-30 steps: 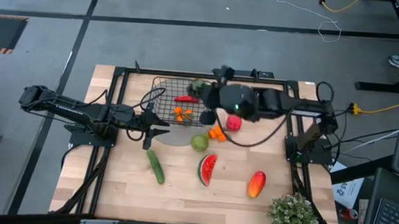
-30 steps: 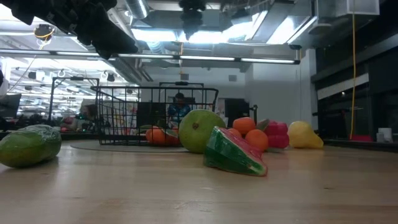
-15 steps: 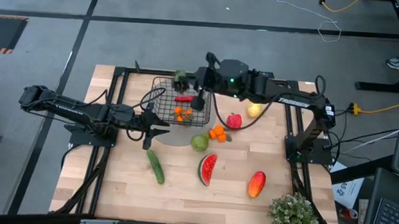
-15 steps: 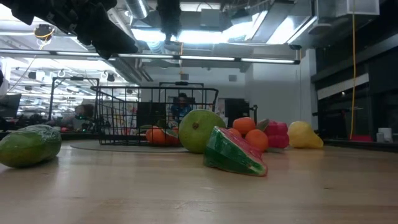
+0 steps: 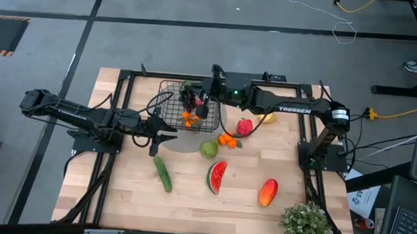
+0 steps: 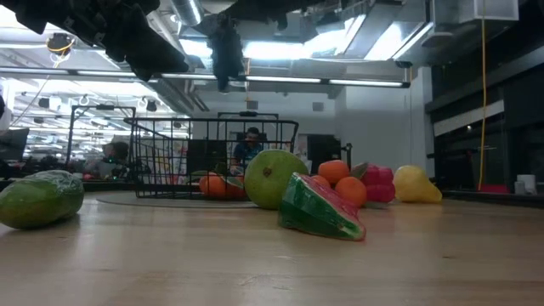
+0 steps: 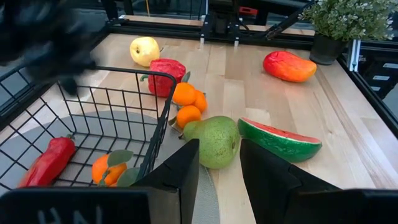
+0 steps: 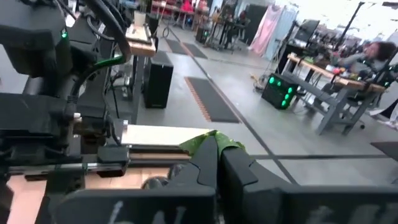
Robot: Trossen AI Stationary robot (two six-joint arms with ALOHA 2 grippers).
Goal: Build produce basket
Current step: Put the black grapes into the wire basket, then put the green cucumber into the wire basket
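One leafy dark fruit (image 5: 189, 96) hangs clenched in the right claw (image 5: 197, 100) over the basket (image 5: 168, 91).

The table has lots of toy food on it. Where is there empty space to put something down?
Bare wood lies on the table left of the cucumber, and between the watermelon slice and the mango. It is crowded by the basket, where the pear, oranges and red fruit bunch up.
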